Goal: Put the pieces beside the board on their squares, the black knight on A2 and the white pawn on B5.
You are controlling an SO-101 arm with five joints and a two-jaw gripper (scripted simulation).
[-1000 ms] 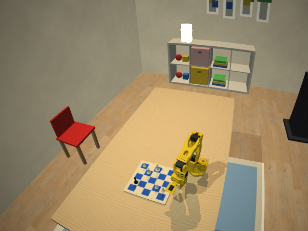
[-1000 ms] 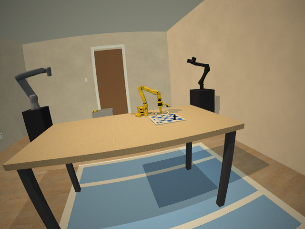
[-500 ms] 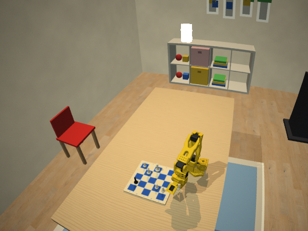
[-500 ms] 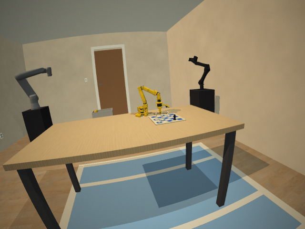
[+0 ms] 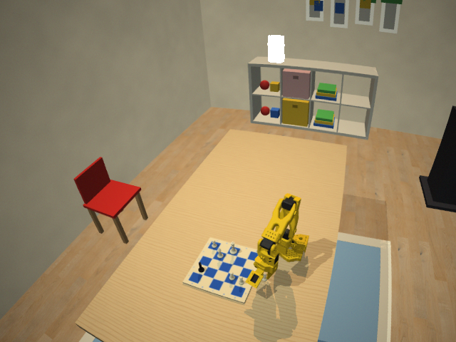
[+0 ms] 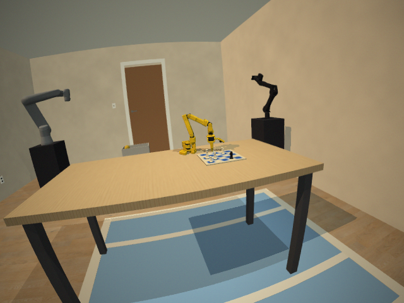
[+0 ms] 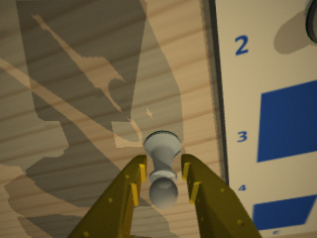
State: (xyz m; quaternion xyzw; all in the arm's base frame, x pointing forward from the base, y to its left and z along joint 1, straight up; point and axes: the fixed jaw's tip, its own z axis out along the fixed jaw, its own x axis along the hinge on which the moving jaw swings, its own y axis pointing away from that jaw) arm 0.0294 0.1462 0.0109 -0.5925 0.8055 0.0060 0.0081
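The white pawn [image 7: 162, 171] stands upright on the bare table just outside the board's numbered edge, level with rows 3 and 4. It also shows in the top view [image 5: 265, 282]. My gripper [image 7: 163, 164] is lowered over the pawn with one finger on each side of its neck. A thin gap shows on both sides, so the fingers are slightly open and do not clamp it. The gripper also shows in the top view [image 5: 262, 276]. The blue and cream board [image 5: 221, 270] lies to its left. The black knight [image 5: 200, 268] stands on the board near its far left edge.
Several white pieces [image 5: 232, 247] stand on the board, two of them [image 5: 241, 281] close to the edge nearest the gripper. The arm's yellow base [image 5: 294, 250] sits behind the gripper. The table's right edge [image 5: 333, 257] is near.
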